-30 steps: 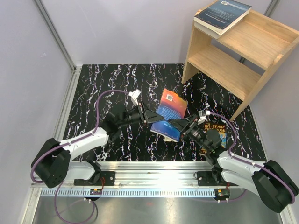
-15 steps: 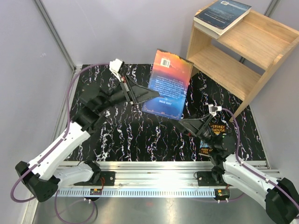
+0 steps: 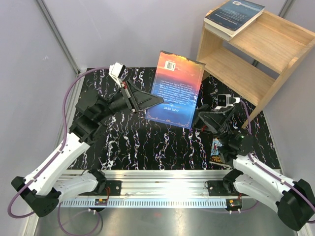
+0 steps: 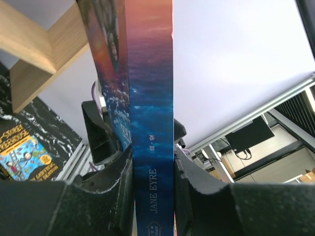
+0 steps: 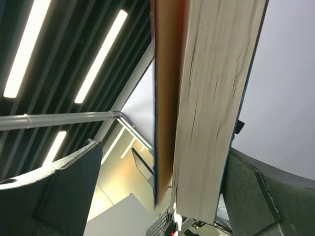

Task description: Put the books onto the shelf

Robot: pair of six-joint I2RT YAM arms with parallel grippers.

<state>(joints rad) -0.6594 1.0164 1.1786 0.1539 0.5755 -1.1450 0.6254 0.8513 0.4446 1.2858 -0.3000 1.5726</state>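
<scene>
A blue book (image 3: pixel 174 91) with an orange sunset cover, "Jane Eyre" on its spine (image 4: pixel 150 123), hangs upright above the table. My left gripper (image 3: pixel 153 102) is shut on its spine edge, and in the left wrist view the spine fills the gap of this gripper (image 4: pixel 152 162). My right gripper (image 3: pixel 206 117) points up under the book's lower right corner. Its jaws stand wide open around the page block (image 5: pixel 211 98); one cover hangs loose. The wooden shelf (image 3: pixel 256 73) stands at the back right with a dark blue book (image 3: pixel 235 14) flat on top. A Treehouse book (image 3: pixel 217 149) lies on the table.
The table (image 3: pixel 128 142) is black marble-patterned. Grey walls close it in at the left and back. The Treehouse book (image 4: pixel 24 155) and a shelf side panel (image 4: pixel 29 46) show beyond the held book. The right arm covers most of the Treehouse book from above.
The left arm has lifted the blue book higher above the table and swung it back. The right gripper has turned upward beneath the book, still open.
</scene>
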